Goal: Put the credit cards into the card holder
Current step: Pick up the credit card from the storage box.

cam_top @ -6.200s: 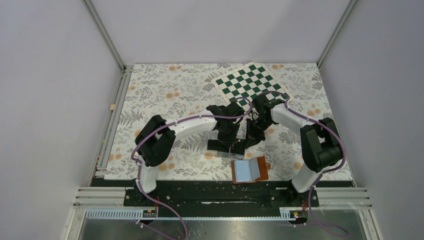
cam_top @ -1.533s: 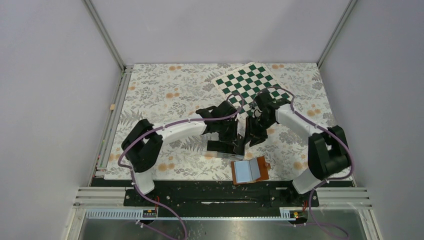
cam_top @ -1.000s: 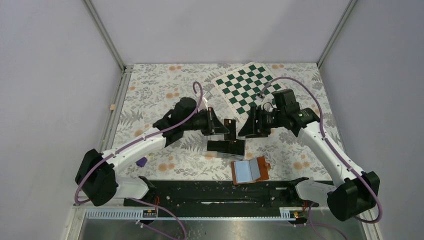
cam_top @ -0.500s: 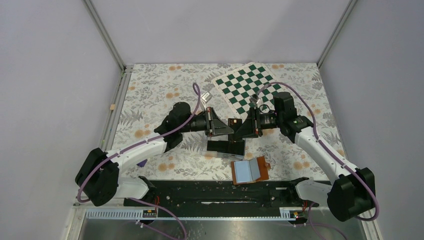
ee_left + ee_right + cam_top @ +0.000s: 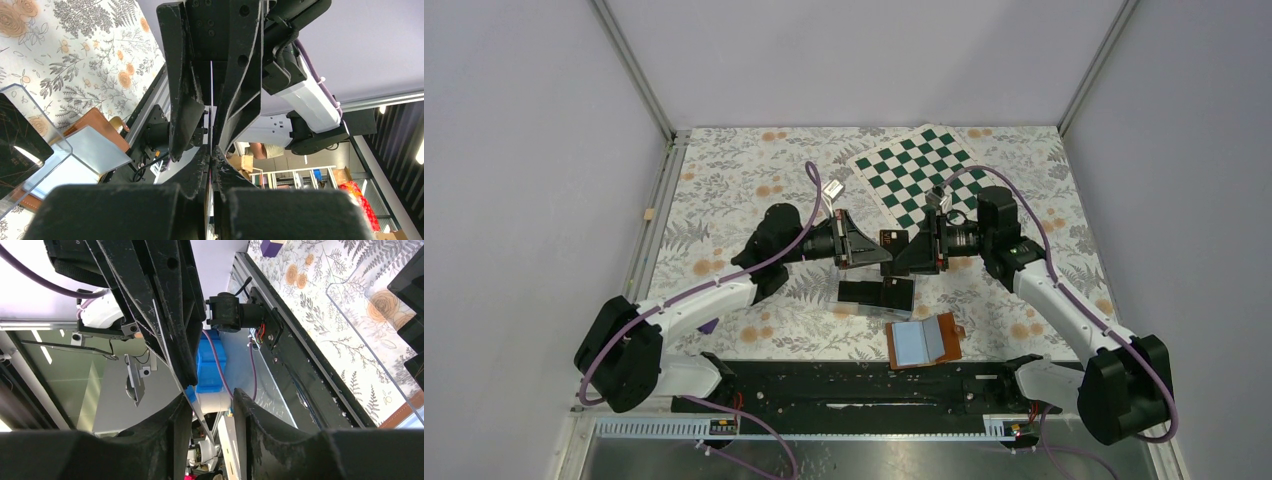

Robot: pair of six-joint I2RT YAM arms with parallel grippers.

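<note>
Holding a credit card (image 5: 889, 238) clamped in the closed left fingers (image 5: 197, 165) above the clear box (image 5: 849, 308), right fingers (image 5: 175, 435) parted astride it, card holder (image 5: 919, 342) open on the counter (image 5: 724, 180); likely light, stiff, slick, so best pinched across flat faces near one end.

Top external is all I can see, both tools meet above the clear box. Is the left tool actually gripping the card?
Observer: Yes. In the left wrist view the left tool is pinched shut on the credit card, which is seen edge-on.
Operator: Has the right tool clamped it too?
Observer: Not yet. In the right wrist view the right tool is open around the card, with a clear gap beside it.
</note>
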